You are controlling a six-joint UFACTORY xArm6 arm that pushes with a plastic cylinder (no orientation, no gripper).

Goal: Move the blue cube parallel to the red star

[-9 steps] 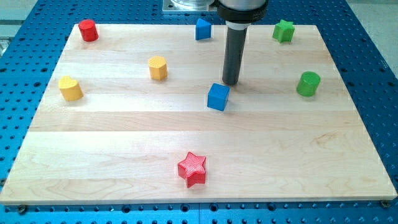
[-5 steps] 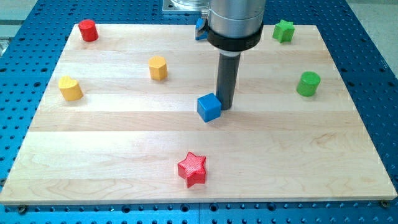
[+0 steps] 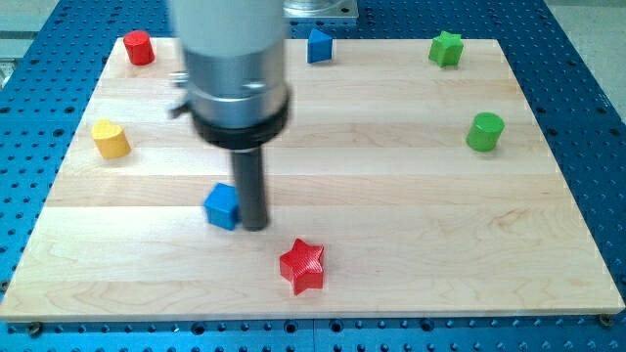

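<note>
The blue cube (image 3: 222,206) lies left of the board's middle, in the lower half. My tip (image 3: 255,226) stands right against the cube's right side. The red star (image 3: 302,266) lies lower and to the right of the cube, near the view's bottom edge of the board. The arm's wide body hides the yellow block that lay in the upper left part of the board.
A red cylinder (image 3: 138,47) is at the top left corner. A yellow block (image 3: 111,140) is at the left. A second blue block (image 3: 319,45) is at the top middle. A green star (image 3: 446,47) is at the top right, a green cylinder (image 3: 483,131) at the right.
My tip has swept down and to the left, pushing the blue cube from the board's middle to a spot left of and above the red star.
</note>
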